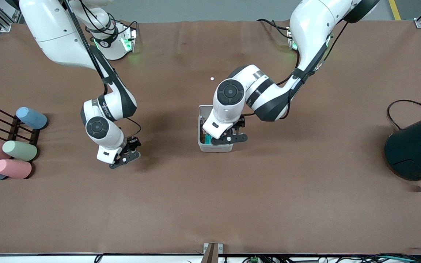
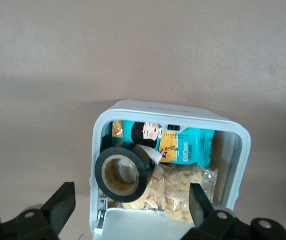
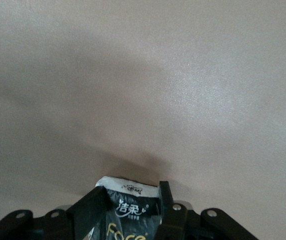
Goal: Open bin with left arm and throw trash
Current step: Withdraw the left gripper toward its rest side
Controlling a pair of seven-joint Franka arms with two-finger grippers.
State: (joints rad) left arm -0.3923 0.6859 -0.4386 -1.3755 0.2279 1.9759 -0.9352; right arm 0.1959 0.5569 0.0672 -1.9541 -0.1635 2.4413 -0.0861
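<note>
The white-grey bin [image 1: 200, 122] stands mid-table with its lid [image 2: 148, 227] swung open. In the left wrist view the bin [image 2: 170, 109] holds the black tape ring [image 2: 121, 173] with a beige centre, a teal snack packet [image 2: 183, 146] and a clear bag of crumbs [image 2: 180, 192]. My left gripper [image 1: 228, 137] hovers over the bin, open, its fingers [image 2: 62, 205] spread wide on either side of the lid. My right gripper [image 1: 124, 157] is low over bare table toward the right arm's end, closing on the black packet [image 3: 132, 210] with gold print. The white scrap is on the table.
Several pastel cylinders [image 1: 13, 157] lie by a dark rack [image 1: 13, 128] at the right arm's end. A big dark teal cylinder [image 1: 417, 146] with a cable stands at the left arm's end. A tiny white dot [image 1: 212, 78] lies farther from the front camera than the bin.
</note>
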